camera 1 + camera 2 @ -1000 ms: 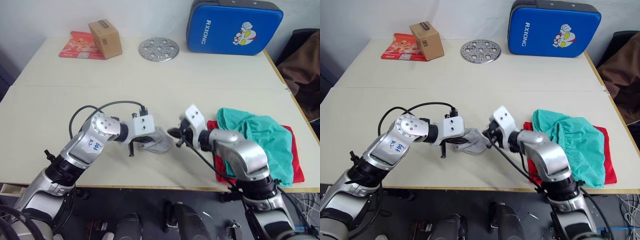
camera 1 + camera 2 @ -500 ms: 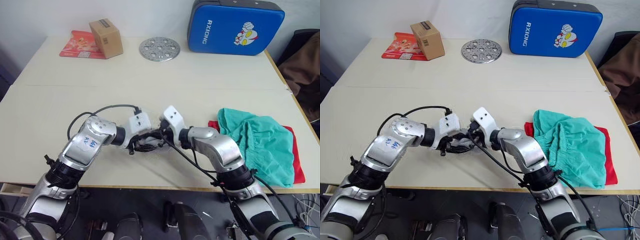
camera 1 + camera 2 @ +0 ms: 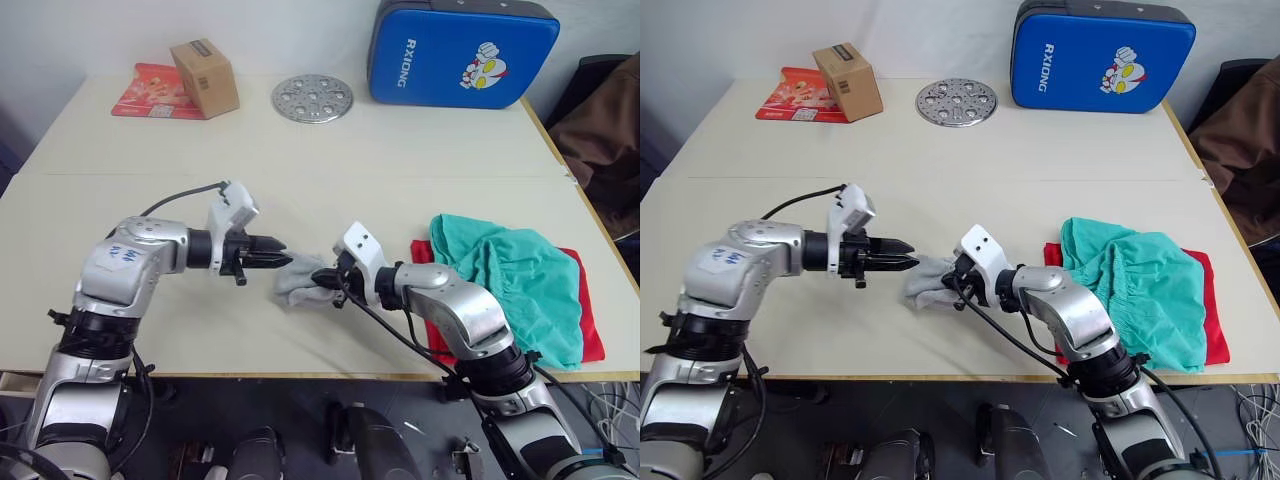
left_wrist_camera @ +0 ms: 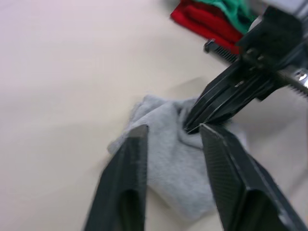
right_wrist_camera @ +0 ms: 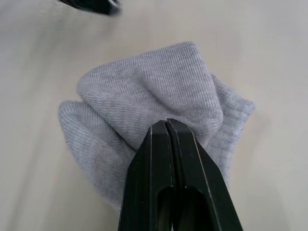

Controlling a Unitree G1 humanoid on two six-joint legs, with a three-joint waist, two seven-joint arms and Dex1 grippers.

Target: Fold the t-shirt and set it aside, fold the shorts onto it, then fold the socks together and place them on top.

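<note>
While the socks sit bunched near the front edge of the bench, your two hands meet at them from either side.

Socks: the grey socks (image 3: pixel 298 285) lie in a crumpled bundle on the bench (image 3: pixel 300 170), between your hands and left of the other garments.
Right hand: your right hand (image 5: pixel 166 126) has its fingers pressed together, pinching a fold of the bundle.
Left hand: your left hand (image 4: pixel 169 137) has its fingers a little apart, holding nothing, with the tips just beside the bundle's left side.
Shorts: the teal shorts (image 3: pixel 510 275) lie rumpled on top of the red t-shirt (image 3: pixel 592 320), near the bench's right front corner.
Back of bench: you have a cardboard box (image 3: pixel 205 77), a red packet (image 3: pixel 150 90), a perforated metal disc (image 3: pixel 312 99) and a blue case (image 3: pixel 460 55) along the far side.
</note>
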